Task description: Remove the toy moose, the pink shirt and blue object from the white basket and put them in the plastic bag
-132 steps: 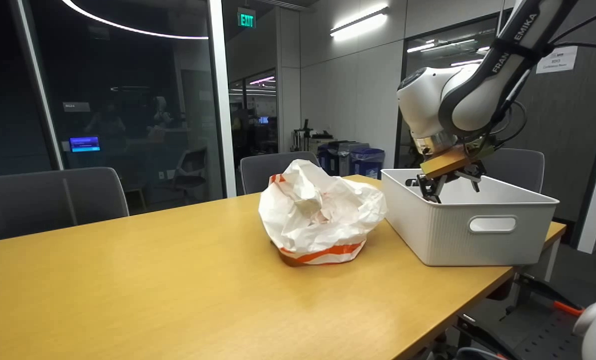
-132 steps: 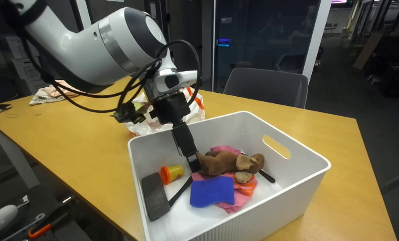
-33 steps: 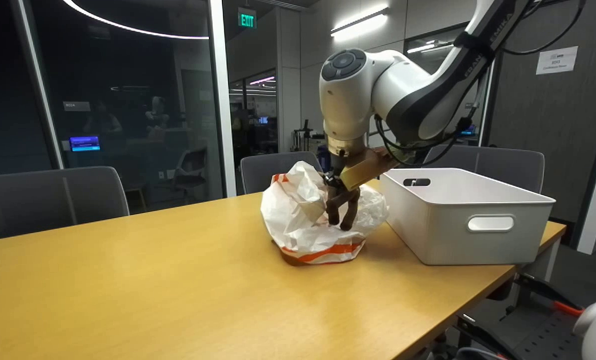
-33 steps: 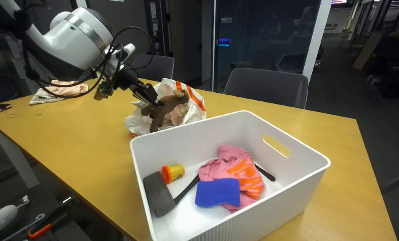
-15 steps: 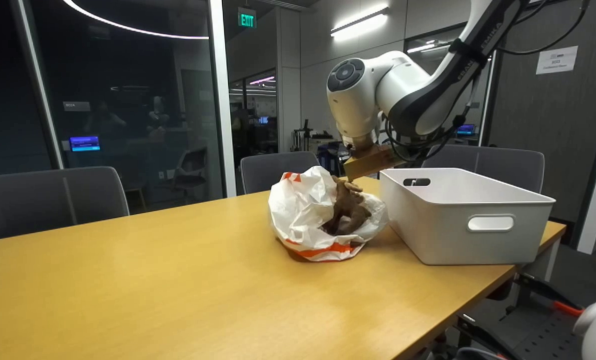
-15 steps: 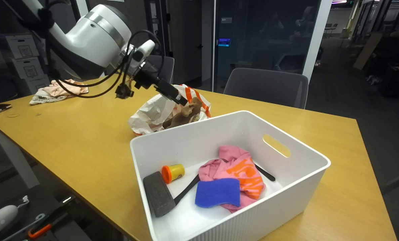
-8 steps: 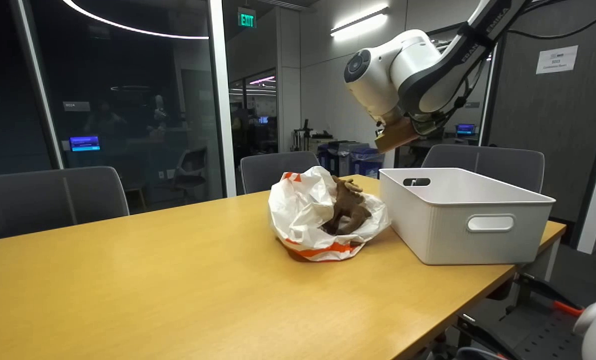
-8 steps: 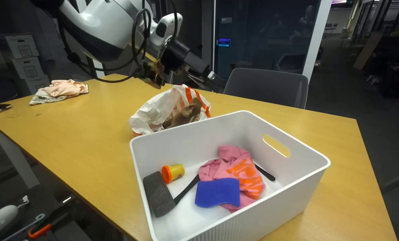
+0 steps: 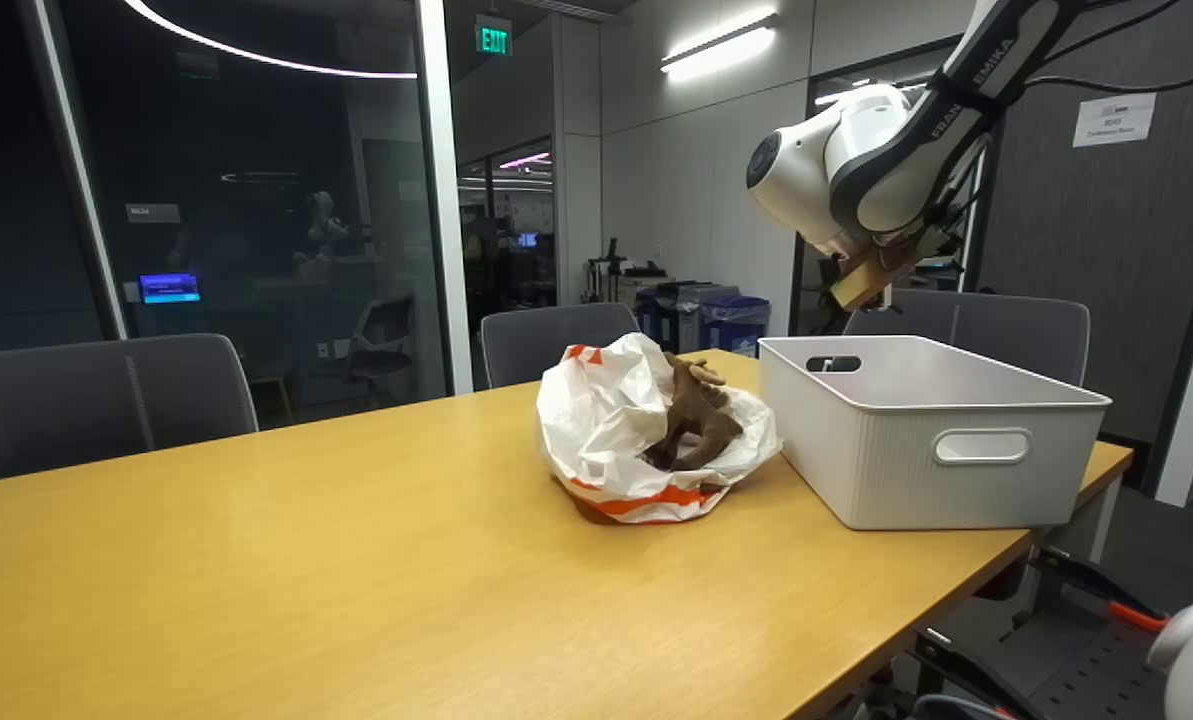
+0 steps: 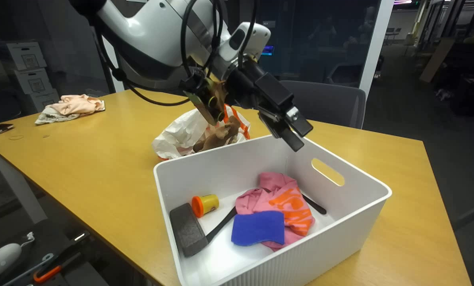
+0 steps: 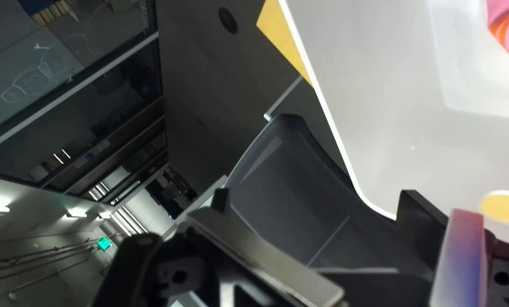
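A Franka robot arm (image 9: 864,130) reaches over a yellow wood table (image 9: 356,570), its gripper (image 10: 299,137) hanging above rim level near a corner of the white basket (image 10: 340,244), jaws spread wide in the wrist view. Just beside the basket, the toy moose (image 9: 698,425), tan antlers showing, sits in the mouth of the plastic bag (image 9: 596,420), crinkled white film striped orange-red. Inside the basket, in an exterior view, lie the crumpled pink shirt (image 10: 278,200), printed in orange, and the blue object (image 10: 258,228), a flat piece partly covering the cloth. With them are a yellow tub (image 10: 210,203) with an orange lid (image 10: 197,207), on its side, and a dark mallet-like tool (image 10: 187,228) whose black handle (image 10: 222,224) runs beneath the shirt. Peach cloth (image 10: 78,104) lies well apart across the table.
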{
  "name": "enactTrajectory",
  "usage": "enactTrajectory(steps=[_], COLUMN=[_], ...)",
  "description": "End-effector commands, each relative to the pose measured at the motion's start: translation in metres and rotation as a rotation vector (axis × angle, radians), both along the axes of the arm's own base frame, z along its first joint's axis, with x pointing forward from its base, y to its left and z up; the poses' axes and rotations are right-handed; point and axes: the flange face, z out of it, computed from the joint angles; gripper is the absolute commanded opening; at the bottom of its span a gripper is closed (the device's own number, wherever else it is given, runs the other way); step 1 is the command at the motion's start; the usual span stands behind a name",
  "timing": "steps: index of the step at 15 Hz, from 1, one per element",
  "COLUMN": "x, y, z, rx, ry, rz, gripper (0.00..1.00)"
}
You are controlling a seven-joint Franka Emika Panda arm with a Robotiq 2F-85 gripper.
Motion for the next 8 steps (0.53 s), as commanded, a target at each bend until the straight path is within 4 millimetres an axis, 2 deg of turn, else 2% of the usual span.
enactTrajectory(steps=[1,2,5,8], x=[-0.001,-0.005,-0.005,-0.007], y=[-0.001,-0.004,-0.001,-0.009], z=[-0.019,-0.018,-0.028,-0.046], rx=[0.103,0.052,0.081,0.124], ry=[0.094,0.059,0.090,0.125], rz=[-0.044,-0.038,-0.049,-0.088], gripper=[1.00,1.00,1.00,1.00])
